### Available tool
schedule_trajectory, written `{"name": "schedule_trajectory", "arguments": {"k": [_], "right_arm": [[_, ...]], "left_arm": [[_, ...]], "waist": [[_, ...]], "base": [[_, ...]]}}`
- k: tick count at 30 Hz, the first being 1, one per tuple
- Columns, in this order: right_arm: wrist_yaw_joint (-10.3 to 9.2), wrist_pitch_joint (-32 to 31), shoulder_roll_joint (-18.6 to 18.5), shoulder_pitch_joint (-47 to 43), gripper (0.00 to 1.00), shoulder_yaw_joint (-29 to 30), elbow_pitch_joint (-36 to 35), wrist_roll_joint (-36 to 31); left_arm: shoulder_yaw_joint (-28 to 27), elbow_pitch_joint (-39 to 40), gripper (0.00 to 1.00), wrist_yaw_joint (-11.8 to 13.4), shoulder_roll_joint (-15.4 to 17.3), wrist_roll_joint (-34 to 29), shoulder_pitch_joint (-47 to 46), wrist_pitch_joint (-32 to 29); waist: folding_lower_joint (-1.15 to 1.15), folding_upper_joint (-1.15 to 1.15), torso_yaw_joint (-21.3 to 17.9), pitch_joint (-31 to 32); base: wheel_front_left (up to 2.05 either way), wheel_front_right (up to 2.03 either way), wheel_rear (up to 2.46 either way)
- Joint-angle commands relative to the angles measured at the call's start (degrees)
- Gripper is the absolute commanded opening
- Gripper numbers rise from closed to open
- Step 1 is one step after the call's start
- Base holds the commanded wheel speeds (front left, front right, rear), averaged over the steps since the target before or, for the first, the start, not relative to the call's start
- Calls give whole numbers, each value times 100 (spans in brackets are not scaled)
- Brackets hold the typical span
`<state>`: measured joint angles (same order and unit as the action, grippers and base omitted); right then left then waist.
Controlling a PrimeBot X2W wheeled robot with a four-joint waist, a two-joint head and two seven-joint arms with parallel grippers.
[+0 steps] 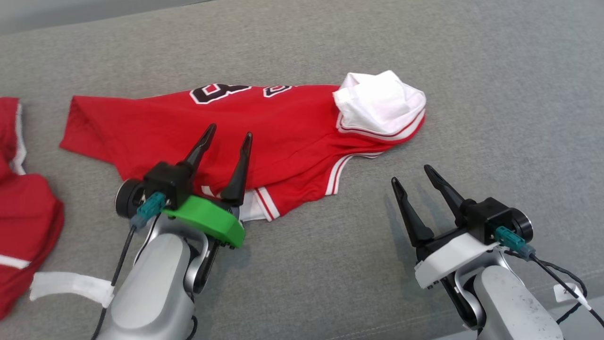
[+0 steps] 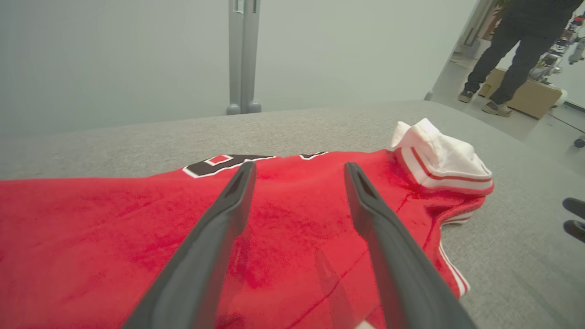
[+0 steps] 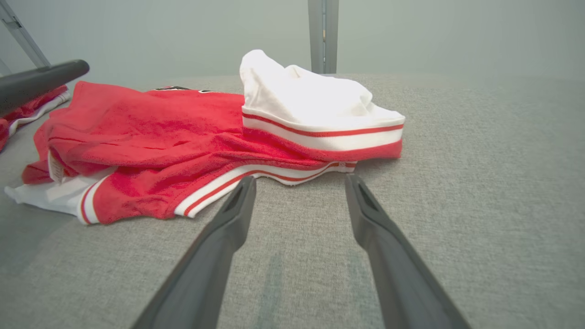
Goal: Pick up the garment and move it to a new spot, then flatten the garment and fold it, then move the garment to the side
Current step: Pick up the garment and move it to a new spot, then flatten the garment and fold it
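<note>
At the left edge of the grey fabric surface I see a second red garment, bunched and well apart from the one I'm working. Next comes my left gripper, fingers spread wide above the near part of the red jersey, with nothing between them. In its wrist view the cloth lies below the fingers, ungripped. The jersey sits mid-surface, creased, its black numbers showing along the far side. Its right end is a white turned-out lump resting on the red. Right of that, my right gripper hangs over bare fabric toward the front edge, fully open and empty. My read: the jersey may already be at its new spot, though I can't confirm that. Flattening isn't finished, given the creases and that lump. Folding and the move to the side are both left to do.
</note>
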<state>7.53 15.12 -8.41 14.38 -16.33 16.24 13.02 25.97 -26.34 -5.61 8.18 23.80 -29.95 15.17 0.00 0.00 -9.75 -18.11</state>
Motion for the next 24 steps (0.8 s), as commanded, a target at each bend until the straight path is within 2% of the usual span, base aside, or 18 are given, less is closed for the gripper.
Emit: {"name": "schedule_trajectory", "arguments": {"k": [1, 6, 10, 13, 17, 24], "right_arm": [[-8, 6, -57, 77, 100, -63, 26, 30], [-8, 6, -103, 242, 100, -72, 197, 39], [-8, 6, -95, 365, 100, 15, 391, -26], [-8, 5, -94, 410, 100, -24, 499, -75], [-8, 6, -158, 533, 100, -363, 653, -43], [-8, 6, -169, 684, 100, -719, 724, 116]], "left_arm": [[-237, 127, 100, -8, -49, -147, 330, -4], [-723, 349, 100, -80, -232, -475, 1048, -4], [-935, 452, 100, -128, -346, -663, 1466, -4], [-1015, 472, 100, -149, -403, -707, 1624, -4], [-989, 447, 100, -182, -481, -785, 1846, -4], [-916, 275, 100, -188, -519, -686, 1800, -4]], "waist": [[0, 0, 976, 495], [0, 0, 1463, 630], [0, 0, 1692, 680], [0, 0, 1777, 697], [0, 0, 1920, 711], [0, 0, 2001, 713]], "base": [[0, 0, 0], [0, 0, 0], [0, 0, 0], [0, 0, 0], [0, 0, 0], [0, 0, 0]]}}
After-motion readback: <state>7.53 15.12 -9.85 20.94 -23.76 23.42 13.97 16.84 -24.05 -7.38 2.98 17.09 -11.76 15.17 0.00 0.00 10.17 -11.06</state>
